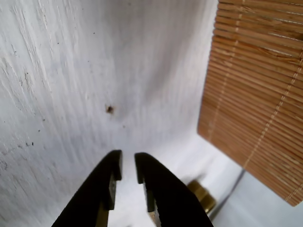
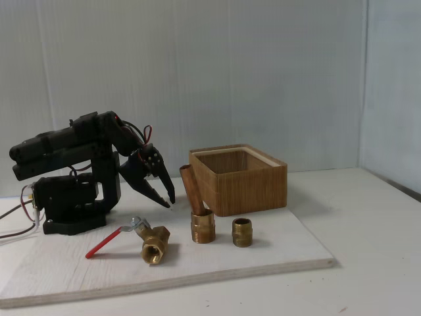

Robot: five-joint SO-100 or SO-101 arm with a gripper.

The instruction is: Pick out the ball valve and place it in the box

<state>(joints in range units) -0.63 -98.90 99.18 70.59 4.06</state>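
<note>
In the fixed view the ball valve [image 2: 152, 242] lies on the white board, brass body toward the camera and thin red lever pointing left. The ribbed wooden box [image 2: 240, 187] stands open-topped behind and to the right of it. My gripper [image 2: 170, 203] hangs tilted down above the board, up and slightly right of the valve and left of the box, touching neither. In the wrist view my black gripper [image 1: 128, 165] shows only a narrow slit between its tips, with nothing held. The box [image 1: 255, 94] rises on the right side of that view.
A brass fitting with a copper pipe stub [image 2: 200, 224] and a short brass nipple [image 2: 242, 232] stand in front of the box. A brass piece [image 1: 201, 194] peeks out beside the right finger. The white board [image 2: 276, 253] ends near the front. The arm's base [image 2: 72, 197] sits left.
</note>
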